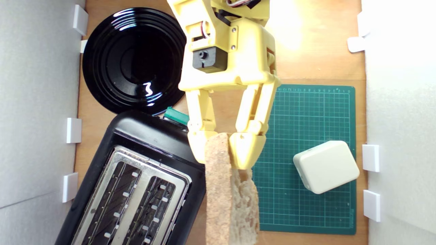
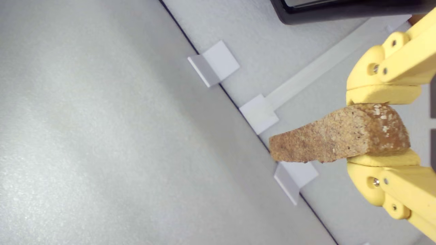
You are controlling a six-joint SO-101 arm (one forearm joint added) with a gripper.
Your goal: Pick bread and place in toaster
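We see the yellow gripper (image 1: 219, 149) clamped on the bread (image 1: 226, 200), one finger pressed to each face of the slice. The slice stands on edge, its brown floury crust toward the exterior view's left and its pale holey crumb toward the right. It hangs just beside the toaster (image 1: 136, 183), over that appliance's edge nearest the exterior view's right, and both slots lie open and unfilled. The green lever knob (image 1: 176, 115) sits at the toaster's far end, close to the gripper's nearer finger. A round black plate (image 1: 133, 61) lies beyond the toaster, touching or nearly touching it. On the exterior view's right, a white rounded block (image 1: 326, 166) rests on a green cutting mat (image 1: 306, 112). Everything stands on a wooden tabletop (image 1: 316, 51) bordered by pale grey panels (image 1: 34, 102) held with small white clips (image 1: 74, 130). In the wrist view the bread (image 2: 340, 143) shows crust only, between both fingers.
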